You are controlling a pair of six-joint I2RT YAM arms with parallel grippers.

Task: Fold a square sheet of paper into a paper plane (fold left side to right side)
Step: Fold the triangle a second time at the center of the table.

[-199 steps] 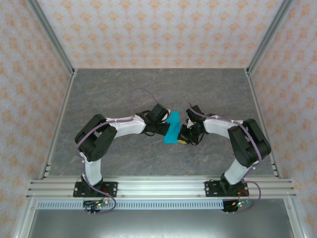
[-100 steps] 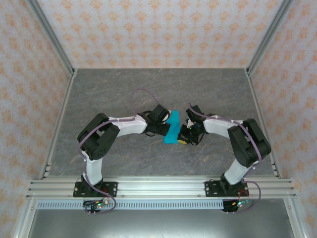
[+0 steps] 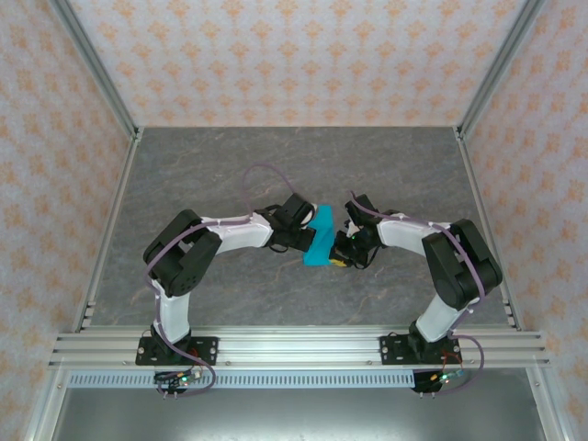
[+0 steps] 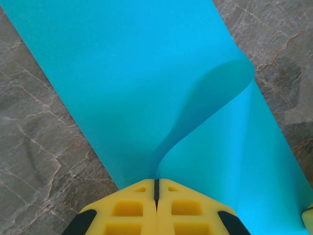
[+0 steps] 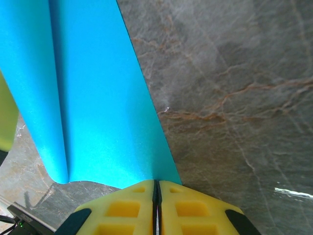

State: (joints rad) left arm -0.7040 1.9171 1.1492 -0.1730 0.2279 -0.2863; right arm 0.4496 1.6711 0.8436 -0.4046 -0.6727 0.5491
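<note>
We are folding the thin cyan-blue square paper sheet (image 4: 122,73) rightward | both jaws closed, pinching it | next: aligning edges

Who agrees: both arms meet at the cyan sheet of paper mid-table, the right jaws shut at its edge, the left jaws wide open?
The left jaws are not open: they are shut, pinching the cyan sheet of paper, as the left wrist view shows. The rest stands.

Grey marbled tabletop (image 3: 202,175), peach floral-patterned walls (image 3: 294,55), aluminium frame rails (image 3: 294,347), even light
</note>
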